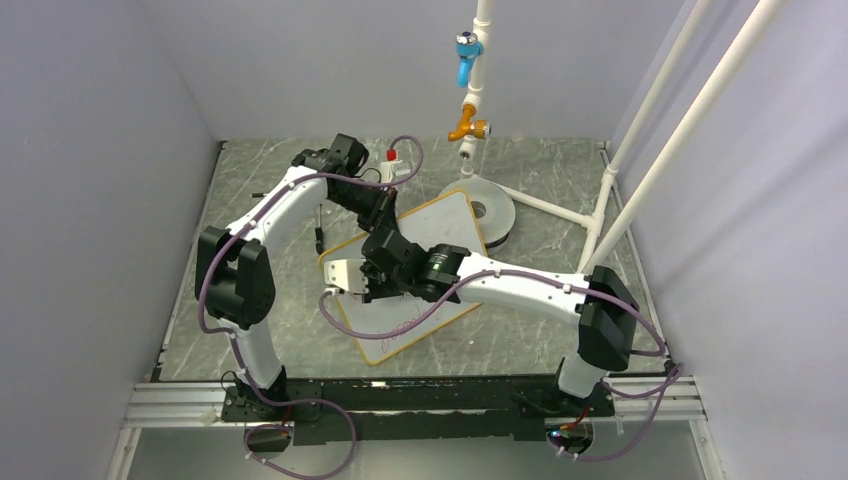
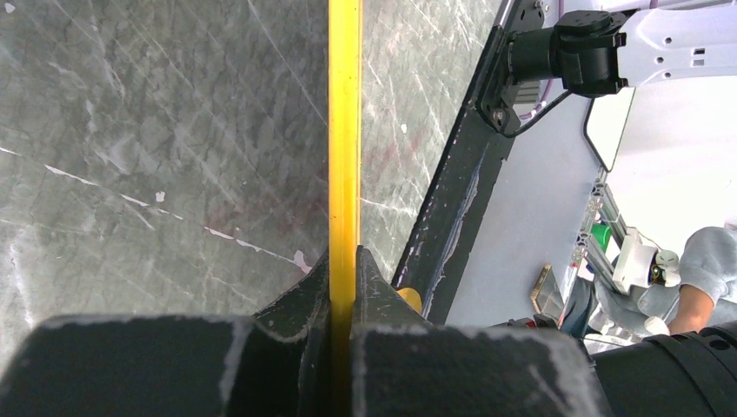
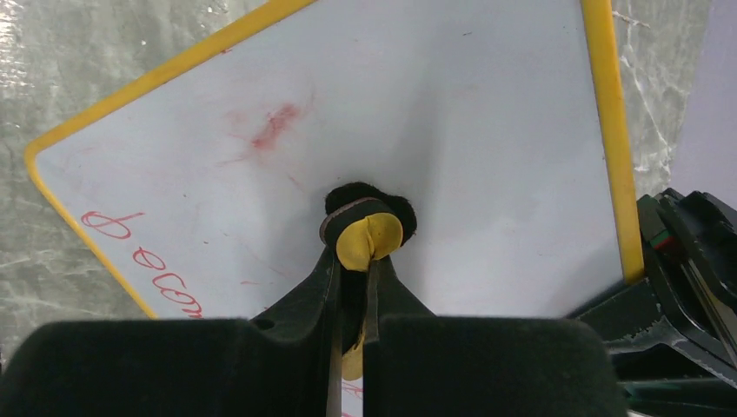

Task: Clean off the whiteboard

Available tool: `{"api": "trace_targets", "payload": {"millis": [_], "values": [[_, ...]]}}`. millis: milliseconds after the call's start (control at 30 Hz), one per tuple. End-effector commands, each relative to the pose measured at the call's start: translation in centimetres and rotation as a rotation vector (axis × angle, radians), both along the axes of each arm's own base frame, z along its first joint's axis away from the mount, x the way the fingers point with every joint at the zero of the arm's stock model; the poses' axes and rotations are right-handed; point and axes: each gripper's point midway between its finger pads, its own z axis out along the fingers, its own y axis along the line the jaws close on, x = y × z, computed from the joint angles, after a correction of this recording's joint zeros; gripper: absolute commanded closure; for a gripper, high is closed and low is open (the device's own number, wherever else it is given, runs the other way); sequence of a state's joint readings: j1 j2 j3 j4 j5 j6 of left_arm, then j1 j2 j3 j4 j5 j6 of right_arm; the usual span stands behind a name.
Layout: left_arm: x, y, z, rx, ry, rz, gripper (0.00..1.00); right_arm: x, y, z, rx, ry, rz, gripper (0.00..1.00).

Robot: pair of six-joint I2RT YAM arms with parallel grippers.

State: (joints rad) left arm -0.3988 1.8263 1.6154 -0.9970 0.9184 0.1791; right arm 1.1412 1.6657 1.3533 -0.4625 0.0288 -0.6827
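Grey marble tabletop (image 1: 250,160) lies under the whiteboard (image 3: 452,113). Left gripper (image 2: 343,261) clenches its yellow edge; right gripper (image 3: 352,261) grasps a small eraser (image 3: 369,236), pad against the board directly ahead.

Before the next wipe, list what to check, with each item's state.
1. left jaws clamped on the whiteboard by its yellow frame: ok.
2. right jaws shut on the eraser: ok.
3. Pressure of the black pad on the board: cannot tell.
4. Board clean: not ok; red writing and a red smudge on it.
5. Path from eraser to writing clear: ok.
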Motion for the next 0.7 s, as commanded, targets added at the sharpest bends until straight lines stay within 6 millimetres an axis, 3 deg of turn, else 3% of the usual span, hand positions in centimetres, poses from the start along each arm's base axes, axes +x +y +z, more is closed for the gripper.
{"api": "trace_targets", "payload": {"millis": [0,100,200,500,567,667], "values": [[-2.3,-1.4,3.1,-0.104,0.028,-0.068,1.0,0.9,2.0,1.1,0.056,-0.045,-0.001,1.0],[-2.3,-1.4,3.2,-0.105,0.03,-0.069,1.0,-1.9,3.2,-0.5,0.014,-0.029,0.079,1.0],[-2.4,-1.4,3.2,-0.104,0.03,-0.07,1.0,-2.7,2.8,-1.5,0.005,0.004,0.094,1.0],[-2.8,-1.2,3.7,-0.115,0.011,-0.071,1.0,2.3,-2.4,0.8,0.1,-0.009,-0.068,1.0],[-2.8,-1.2,3.7,-0.116,0.011,-0.07,1.0,1.4,-2.7,0.2,0.103,0.029,-0.04,1.0],[-2.8,-1.3,3.8,-0.119,0.01,-0.072,1.0,-2.4,-2.5,-2.3,0.07,0.116,0.058,1.0]]}}
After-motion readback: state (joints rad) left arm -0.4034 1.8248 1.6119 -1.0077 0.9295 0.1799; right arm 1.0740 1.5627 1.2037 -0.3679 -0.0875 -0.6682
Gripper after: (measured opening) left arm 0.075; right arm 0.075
